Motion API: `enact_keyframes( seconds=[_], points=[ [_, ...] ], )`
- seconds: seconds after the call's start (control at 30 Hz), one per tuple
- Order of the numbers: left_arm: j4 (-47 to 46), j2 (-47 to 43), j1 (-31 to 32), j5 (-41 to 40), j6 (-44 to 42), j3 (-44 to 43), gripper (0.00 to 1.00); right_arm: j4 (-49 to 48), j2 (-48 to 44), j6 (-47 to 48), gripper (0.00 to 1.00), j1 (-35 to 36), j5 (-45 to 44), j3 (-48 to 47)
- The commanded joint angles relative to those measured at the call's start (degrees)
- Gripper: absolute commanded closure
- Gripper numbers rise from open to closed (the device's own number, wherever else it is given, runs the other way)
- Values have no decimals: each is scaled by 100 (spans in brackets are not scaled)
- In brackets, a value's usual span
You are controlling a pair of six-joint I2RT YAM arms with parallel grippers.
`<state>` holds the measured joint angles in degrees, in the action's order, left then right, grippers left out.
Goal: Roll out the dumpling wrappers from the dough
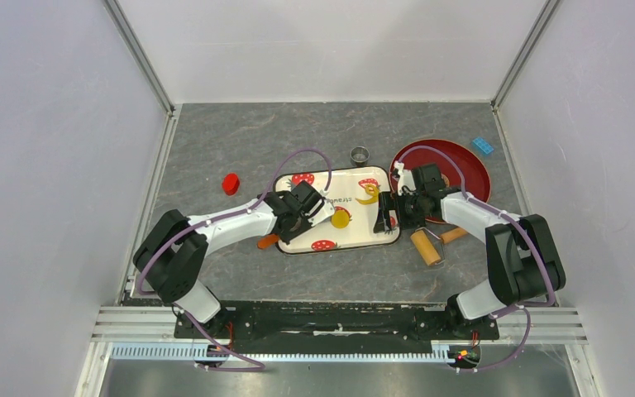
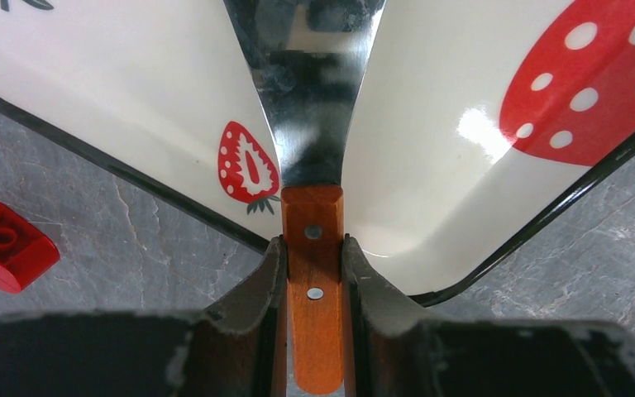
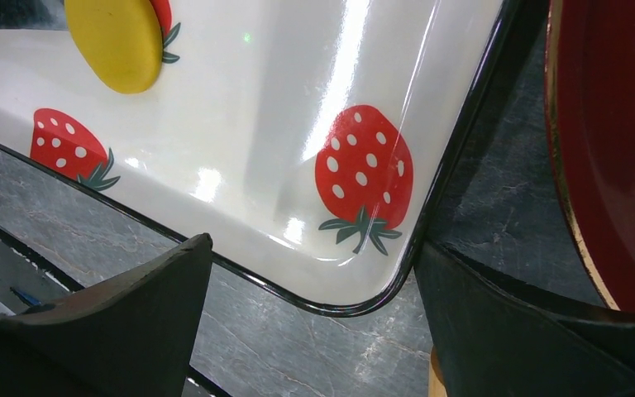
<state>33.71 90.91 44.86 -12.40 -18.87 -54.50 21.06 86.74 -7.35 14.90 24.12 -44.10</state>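
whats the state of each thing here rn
left hand: shut on spatula handle
right hand: open, over tray corner
dumpling wrapper: flat disc on tray
dough: crescent scrap on tray
roller: lying on table, unheld
ring cutter: upright on table

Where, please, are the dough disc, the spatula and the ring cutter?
dough disc (image 3: 116, 41): right wrist view, on its yellow face.
spatula (image 2: 312, 91): left wrist view, on its metal blade.
ring cutter (image 1: 360, 160): top external view, on its rim.

Strawberry tray (image 1: 364, 227), red plate (image 1: 463, 165), roller (image 1: 424, 246), spatula (image 2: 314, 91), red brick (image 1: 231, 184), blue brick (image 1: 483, 145).
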Motion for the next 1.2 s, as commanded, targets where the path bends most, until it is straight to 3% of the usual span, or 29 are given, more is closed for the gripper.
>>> enact_keyframes(
  seconds=[0.0, 0.37, 1.17],
  points=[
    [108, -170, 67, 527, -303, -136, 98, -65, 71, -33, 6, 49, 85, 200],
    [210, 236, 67, 733, -119, -430, 98, -135, 4, -18, 2, 62, 159, 261],
    [-466, 185, 75, 1669, 470, -501, 98, -17, -270, 13, 2, 80, 130, 149]
  ],
)
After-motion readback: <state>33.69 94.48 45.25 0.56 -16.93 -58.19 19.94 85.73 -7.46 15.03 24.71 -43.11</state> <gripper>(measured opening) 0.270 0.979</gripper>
